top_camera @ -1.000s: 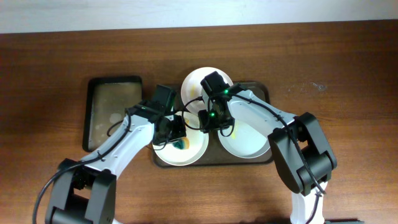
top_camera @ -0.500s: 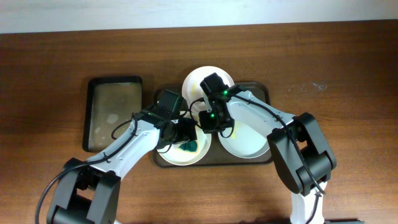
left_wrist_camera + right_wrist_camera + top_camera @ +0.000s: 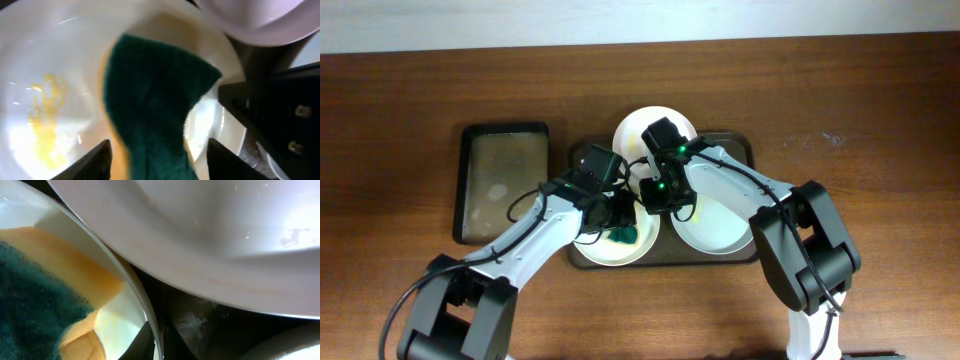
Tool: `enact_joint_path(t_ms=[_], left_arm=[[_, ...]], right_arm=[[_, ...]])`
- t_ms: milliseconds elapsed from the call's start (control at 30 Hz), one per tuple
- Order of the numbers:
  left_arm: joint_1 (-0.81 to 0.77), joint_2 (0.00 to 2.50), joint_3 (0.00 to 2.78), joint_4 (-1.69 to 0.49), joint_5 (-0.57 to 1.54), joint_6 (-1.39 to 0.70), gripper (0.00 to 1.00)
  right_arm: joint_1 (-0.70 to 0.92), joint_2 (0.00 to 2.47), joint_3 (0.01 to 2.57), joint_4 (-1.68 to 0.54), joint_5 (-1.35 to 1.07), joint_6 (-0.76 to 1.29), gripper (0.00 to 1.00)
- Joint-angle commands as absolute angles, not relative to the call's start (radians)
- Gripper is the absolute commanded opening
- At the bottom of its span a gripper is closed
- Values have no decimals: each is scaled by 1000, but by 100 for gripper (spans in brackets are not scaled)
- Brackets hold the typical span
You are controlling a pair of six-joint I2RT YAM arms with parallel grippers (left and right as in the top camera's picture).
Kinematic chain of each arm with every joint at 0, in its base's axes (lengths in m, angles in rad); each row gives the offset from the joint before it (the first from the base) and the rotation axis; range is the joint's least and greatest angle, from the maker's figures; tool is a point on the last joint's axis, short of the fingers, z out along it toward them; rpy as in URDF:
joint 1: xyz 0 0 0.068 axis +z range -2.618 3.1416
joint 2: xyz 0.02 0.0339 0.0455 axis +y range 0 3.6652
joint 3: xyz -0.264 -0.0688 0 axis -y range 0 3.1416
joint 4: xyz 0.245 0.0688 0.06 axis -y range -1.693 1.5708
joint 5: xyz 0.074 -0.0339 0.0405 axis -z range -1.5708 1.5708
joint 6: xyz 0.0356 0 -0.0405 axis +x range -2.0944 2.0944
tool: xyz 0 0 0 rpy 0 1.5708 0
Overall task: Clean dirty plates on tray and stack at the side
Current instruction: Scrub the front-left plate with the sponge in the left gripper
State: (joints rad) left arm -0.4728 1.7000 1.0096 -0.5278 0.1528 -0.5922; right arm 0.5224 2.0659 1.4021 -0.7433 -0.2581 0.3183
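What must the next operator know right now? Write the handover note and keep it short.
Left hand: open, straddling the green sponge, which lies in the front-left plate.
Right hand: looks shut on that plate's rim.
All three plates sit on the tray, including the rear plate and front-right plate.
Done: nothing stacked aside yet.
Left: a yellow smear shows in the front-left plate. Scrub the plates, then stack all three at the side.
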Motion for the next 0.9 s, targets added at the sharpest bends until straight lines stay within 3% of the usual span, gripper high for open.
enact_joint_path(t_ms=[0, 133, 267, 400, 500, 700, 867], left_arm=[[-484, 1689, 1010, -505, 133, -591, 52], [-484, 1701, 1008, -505, 110, -591, 50], [-485, 1743, 1008, -494, 112, -591, 39], [-484, 1779, 1008, -486, 110, -591, 13], [-484, 1793, 1008, -488, 87, -590, 2], [-484, 1837, 1008, -522, 33, -590, 0], [-482, 1838, 1010, -594, -169, -590, 0]], right_arm=[[537, 2077, 1384, -744, -253, 316, 10], [537, 2077, 1384, -744, -252, 316, 10], [537, 2077, 1384, -743, -252, 316, 10], [537, 2077, 1384, -744, -249, 316, 10], [537, 2077, 1384, -743, -249, 316, 10], [537, 2077, 1384, -744, -249, 316, 10], [537, 2077, 1384, -744, -239, 316, 10]])
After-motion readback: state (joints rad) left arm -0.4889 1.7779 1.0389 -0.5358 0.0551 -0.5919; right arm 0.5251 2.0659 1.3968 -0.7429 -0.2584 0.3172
